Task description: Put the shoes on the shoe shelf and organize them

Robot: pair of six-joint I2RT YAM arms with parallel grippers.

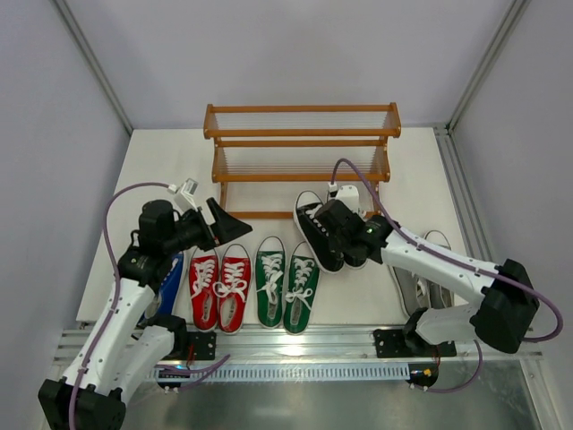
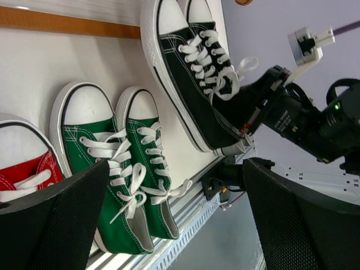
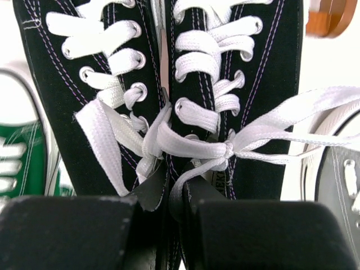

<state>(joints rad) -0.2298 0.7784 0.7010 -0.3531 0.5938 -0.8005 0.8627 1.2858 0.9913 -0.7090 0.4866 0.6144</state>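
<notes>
While the right fingers (image 3: 169, 220) sit nearly closed, you can see in the right wrist view that they pinch the inner collars of the black pair (image 3: 169, 84) together, just behind the bow of the white laces. That black pair lies in front of the shoe shelf (image 1: 302, 143), toes pointing towards its lowest rail and heels angled towards the right arm. Whether the soles rest on the bench (image 1: 161, 170) or hang just above it, you cannot tell from these views.

Your left fingers (image 1: 229, 222) are spread as wide as they go and hold nothing. They hover above the left part of the bench, over the toes of the red pair (image 1: 220, 287), touching none of the shoes. In the left wrist view both dark pads frame the green pair (image 2: 121, 169) below them.

Along the near edge, from left to right, you have a blue shoe (image 1: 170, 278) partly hidden under the left arm, then the red pair, then the green pair, all with toes towards the shelf. A grey pair (image 1: 425, 278) lies near the right edge, partly under the right arm. No shoe is on the tiers of the shelf, which stands at the far edge.
</notes>
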